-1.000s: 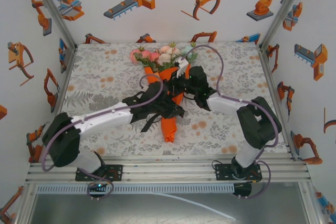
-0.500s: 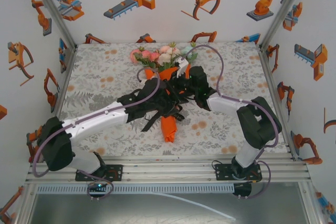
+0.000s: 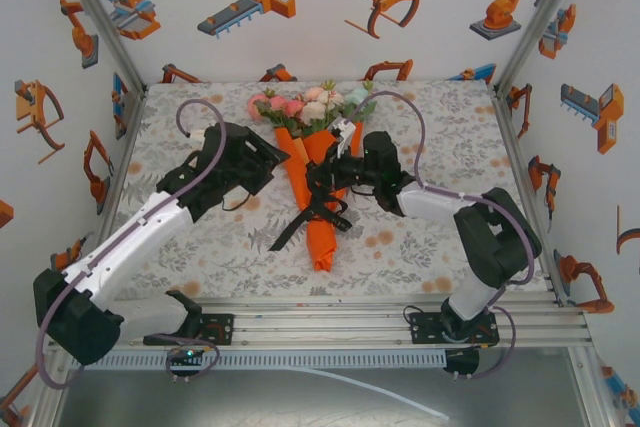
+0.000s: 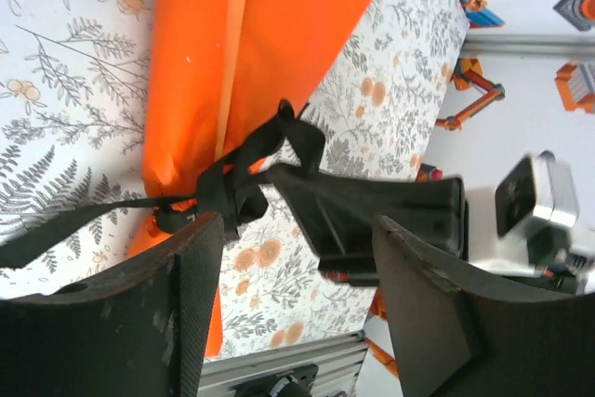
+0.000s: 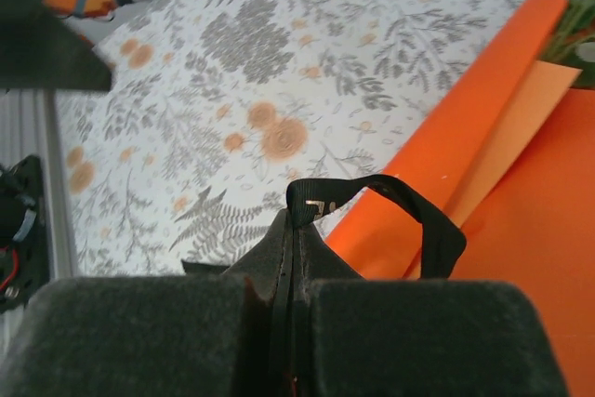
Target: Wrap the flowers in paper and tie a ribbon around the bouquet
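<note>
The left tool [image 3: 268, 165] is standing clear, its fingers spread and holding nothing. Half a second ago it was crowding the knot, and it is now sitting up and left of centre in the top view. The right tool [image 5: 290, 287] is pressing together on a loop of the ribbon [image 4: 232, 183]. This is pointing to a tie that is probably made, though its tightness is hard to read. The bouquet [image 3: 320, 222] is lying just right of the left tool on the tabletop [image 3: 200, 237]. Its paper [image 4: 270, 34] is narrowing toward the bottom of the frame, with the flowers [image 3: 305, 107] at the top.
</note>
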Tool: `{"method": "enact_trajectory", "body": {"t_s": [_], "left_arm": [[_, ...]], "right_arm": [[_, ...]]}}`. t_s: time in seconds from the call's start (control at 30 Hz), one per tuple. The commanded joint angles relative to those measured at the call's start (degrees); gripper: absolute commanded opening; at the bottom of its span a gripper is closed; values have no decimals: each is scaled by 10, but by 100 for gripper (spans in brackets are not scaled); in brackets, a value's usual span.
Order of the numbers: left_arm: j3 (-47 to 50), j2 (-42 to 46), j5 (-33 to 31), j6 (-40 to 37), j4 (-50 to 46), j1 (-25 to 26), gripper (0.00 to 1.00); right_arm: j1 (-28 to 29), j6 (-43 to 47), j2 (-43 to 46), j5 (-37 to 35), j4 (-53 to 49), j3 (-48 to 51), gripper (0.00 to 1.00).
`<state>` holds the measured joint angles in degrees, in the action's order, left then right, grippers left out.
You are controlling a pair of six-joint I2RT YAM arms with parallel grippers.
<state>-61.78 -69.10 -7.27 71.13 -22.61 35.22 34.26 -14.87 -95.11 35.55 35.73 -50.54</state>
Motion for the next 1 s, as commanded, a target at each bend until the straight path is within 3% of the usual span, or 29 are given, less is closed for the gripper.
{"method": "enact_trajectory", "body": {"t_s": [0.0, 0.17, 0.27, 0.33, 0.77, 0.87, 0.97], "left_arm": [[1, -23, 64, -33, 3, -22, 65], [-28, -79, 85, -79, -6, -27, 68], [-32, -116, 141, -86, 32, -27, 68], [-32, -130, 143, -81, 36, -25, 68], [-4, -158, 172, -57, 88, -3, 51], [-4, -158, 160, -54, 75, 5, 39], [3, -151, 150, -53, 68, 5, 11]], "right_arm": [[1, 39, 29, 82, 37, 13, 0], [7, 44, 22, 134, 40, 5, 0], [13, 40, 12, 133, 42, -5, 0], [16, 41, 9, 130, 41, -9, 0], [19, 41, 3, 104, 39, -14, 0], [20, 42, 3, 92, 39, -14, 0], [20, 38, 5, 92, 39, -13, 4]]}}
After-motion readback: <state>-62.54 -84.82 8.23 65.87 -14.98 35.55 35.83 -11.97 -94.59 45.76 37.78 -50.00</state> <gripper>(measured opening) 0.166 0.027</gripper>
